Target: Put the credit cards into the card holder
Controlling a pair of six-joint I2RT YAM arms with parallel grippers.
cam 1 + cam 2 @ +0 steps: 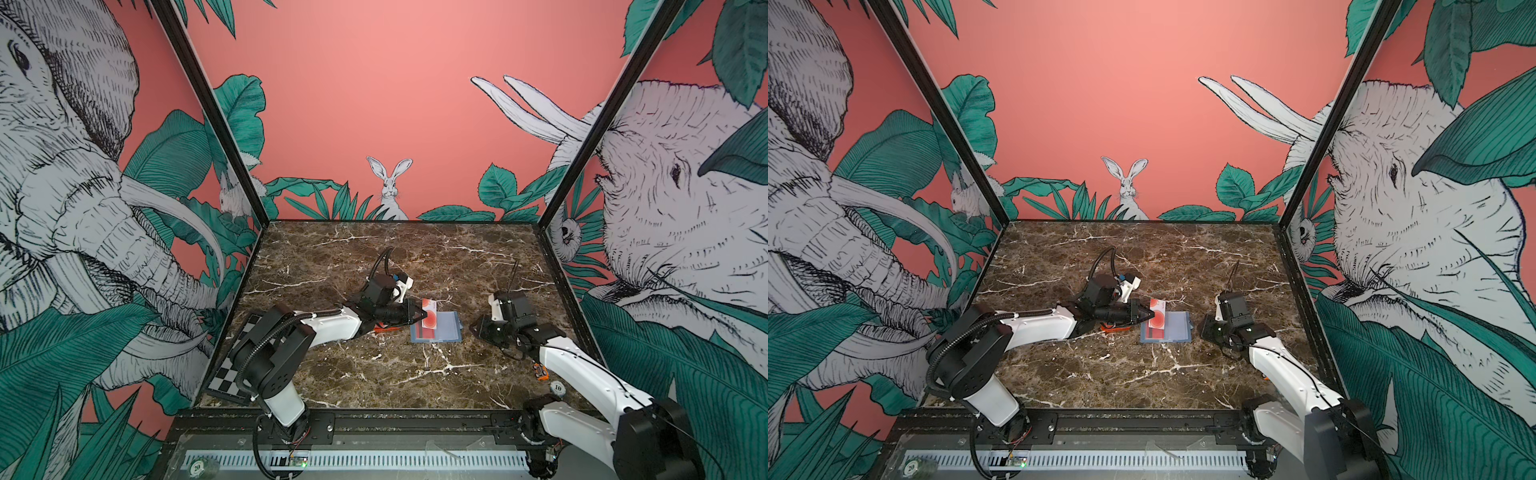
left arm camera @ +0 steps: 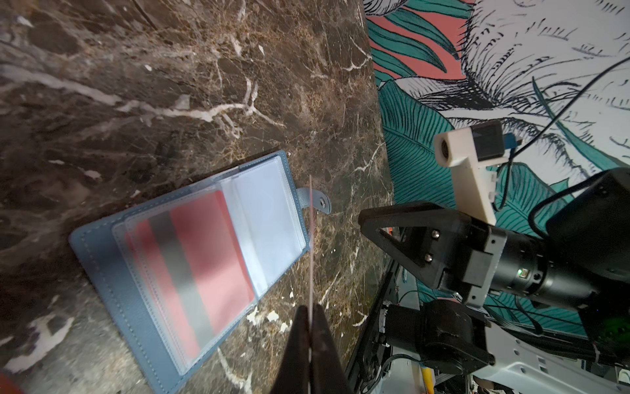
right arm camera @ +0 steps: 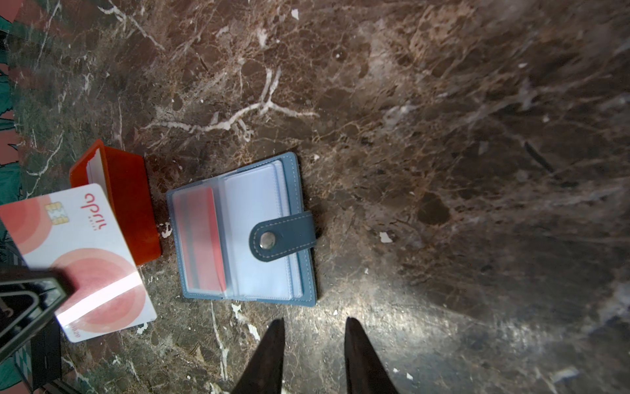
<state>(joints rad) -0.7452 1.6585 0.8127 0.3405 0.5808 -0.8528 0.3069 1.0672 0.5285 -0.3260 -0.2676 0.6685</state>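
Orange tray (image 3: 129, 204) is mostly hidden under the left gripper (image 1: 419, 319) in both top views. The cards (image 3: 92, 167) inside it show only as white edges, count unclear. The held credit card (image 3: 85, 252) is edge-on in the left wrist view, just a thin line.

Left arm stretches low across the table (image 1: 374, 374), gripper clamped on that card by the left page of the open card holder (image 1: 446, 328); contact can't be told. One red card (image 2: 204, 252) sits in a clear sleeve. Right gripper (image 3: 313, 324) hovers just beside the holder's tab side, jaws partly apart, empty.
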